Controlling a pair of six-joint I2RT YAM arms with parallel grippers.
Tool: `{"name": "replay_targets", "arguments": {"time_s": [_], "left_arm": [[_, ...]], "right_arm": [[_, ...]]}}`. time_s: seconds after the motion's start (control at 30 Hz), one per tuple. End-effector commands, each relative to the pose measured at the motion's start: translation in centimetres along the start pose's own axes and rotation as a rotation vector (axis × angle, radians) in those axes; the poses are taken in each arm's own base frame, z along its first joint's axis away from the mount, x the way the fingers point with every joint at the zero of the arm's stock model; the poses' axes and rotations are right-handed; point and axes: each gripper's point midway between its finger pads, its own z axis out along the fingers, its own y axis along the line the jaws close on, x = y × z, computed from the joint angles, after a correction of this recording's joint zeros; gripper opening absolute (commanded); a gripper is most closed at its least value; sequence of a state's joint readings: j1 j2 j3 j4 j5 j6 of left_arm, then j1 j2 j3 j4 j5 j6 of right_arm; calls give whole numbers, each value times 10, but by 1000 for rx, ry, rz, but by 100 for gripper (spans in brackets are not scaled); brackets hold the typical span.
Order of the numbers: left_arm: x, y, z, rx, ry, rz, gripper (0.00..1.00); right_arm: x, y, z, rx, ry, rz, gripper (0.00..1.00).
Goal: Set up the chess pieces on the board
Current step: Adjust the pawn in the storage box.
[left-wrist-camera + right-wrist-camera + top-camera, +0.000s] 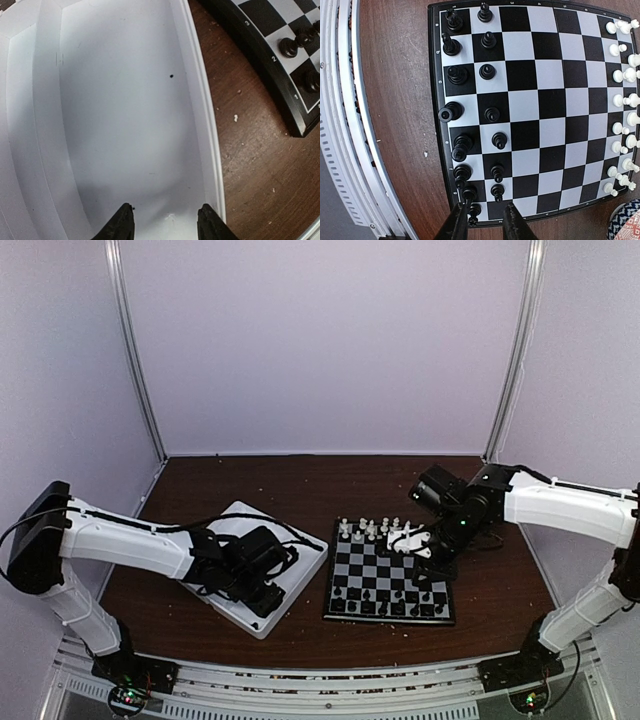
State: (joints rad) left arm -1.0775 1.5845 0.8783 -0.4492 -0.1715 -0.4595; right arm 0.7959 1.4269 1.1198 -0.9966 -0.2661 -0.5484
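While the left arm reaches over the white two-compartment tray, its gripper hangs just above the floor of one compartment with the jaws well apart and nothing between them. That compartment shows only a small dark speck on its bare white bottom. The tray lies on the dark wooden worktop, at an angle, just beside the left edge of the chessboard without touching it; a strip of wood shows between them in the left wrist view.

On the board, the black chess pieces stand in two rows along the side nearest the arms, all of them upright on their own squares. One in the outer row only seems to lean, its round top at the board's border. The white chess pieces crowd the two rows along the far side, and the squares between the two sets are bare.

Further right, the right arm bends in over the right-hand part of the board. Its gripper hovers above the end of the black rows, jaws only narrowly parted and gripping nothing. One black piece sits just beside its left finger; whether they touch I cannot tell.
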Motion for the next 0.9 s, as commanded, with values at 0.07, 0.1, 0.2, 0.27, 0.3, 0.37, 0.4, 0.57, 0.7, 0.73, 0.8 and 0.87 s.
{"name": "replay_targets", "arguments": {"time_s": [0.07,0.1,0.2,0.27,0.3,0.37,0.4,0.57,0.7,0.73,0.8,0.87], "left_arm": [[-17,-12,10,19,-32,139,46],[-21,-9,12,-4,-39,146,46],[-34,-3,20,-20,-51,155,45],[-41,2,26,-26,-50,146,46],[-45,4,28,-26,-55,143,46],[-52,12,31,-34,-66,127,45],[-56,16,33,-34,-72,117,46],[-77,41,46,-49,-103,72,45],[-89,36,47,-9,-114,114,44],[-87,31,45,24,-104,123,43],[-72,19,39,106,-51,114,42],[-47,3,31,183,9,81,40]], "right_arm": [[1,-3,6,-9,30,14,26],[1,-4,7,-10,33,17,26],[2,-5,9,-17,43,20,26],[3,-3,9,-32,41,19,26],[4,-3,9,-33,45,18,26],[8,-7,8,-22,63,13,26],[8,-9,7,-14,66,14,26],[8,-26,7,-8,65,61,26],[11,-35,10,-24,86,94,26],[11,-36,10,-26,92,97,25],[13,-37,11,-36,108,102,25],[12,-38,9,-40,110,106,25]]}}
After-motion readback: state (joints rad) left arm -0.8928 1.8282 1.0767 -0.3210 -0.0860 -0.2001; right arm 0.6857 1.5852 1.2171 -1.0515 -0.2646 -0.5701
